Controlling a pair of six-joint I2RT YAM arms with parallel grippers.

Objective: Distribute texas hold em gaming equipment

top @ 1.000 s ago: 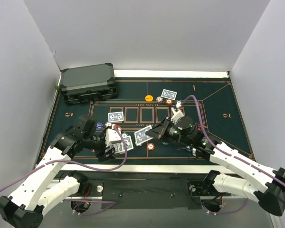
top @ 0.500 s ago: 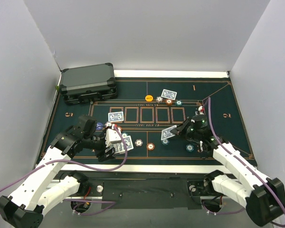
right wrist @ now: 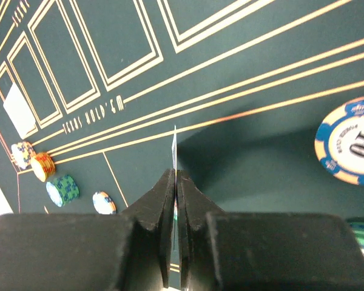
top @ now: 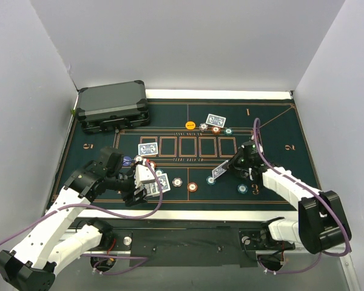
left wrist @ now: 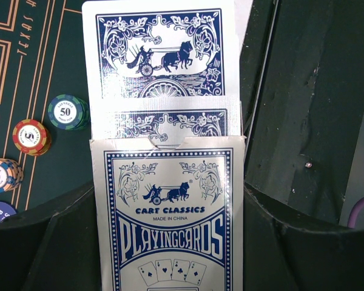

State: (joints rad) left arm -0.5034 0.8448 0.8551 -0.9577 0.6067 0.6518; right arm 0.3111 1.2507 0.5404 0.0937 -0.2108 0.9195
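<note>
My left gripper (top: 141, 182) (left wrist: 170, 254) is shut on a blue and white playing card box (left wrist: 168, 218), held over the mat's near left. Blue-backed cards (left wrist: 161, 54) stick out of the box's open top. My right gripper (top: 229, 165) (right wrist: 176, 182) is shut on a single playing card (top: 218, 171), which shows only as a thin edge (right wrist: 175, 145) in the right wrist view. It hangs tilted just above the green mat (top: 279, 127), right of centre. Two other cards lie face down (top: 147, 148) (top: 216, 119). Poker chips sit near the middle (top: 193, 187) and at the far side (top: 215, 129).
A dark grey hard case (top: 112, 106) lies at the far left corner. Chips marked 50 (left wrist: 68, 111), 5 (left wrist: 30, 136) and 10 (left wrist: 1, 174) lie left of the box. A blue and orange 10 chip (right wrist: 350, 140) lies right of my right gripper, and white walls close in three sides.
My right arm has carried the card from the mat's centre-left across to the right and folded back. The left arm and the card box have not moved.
</note>
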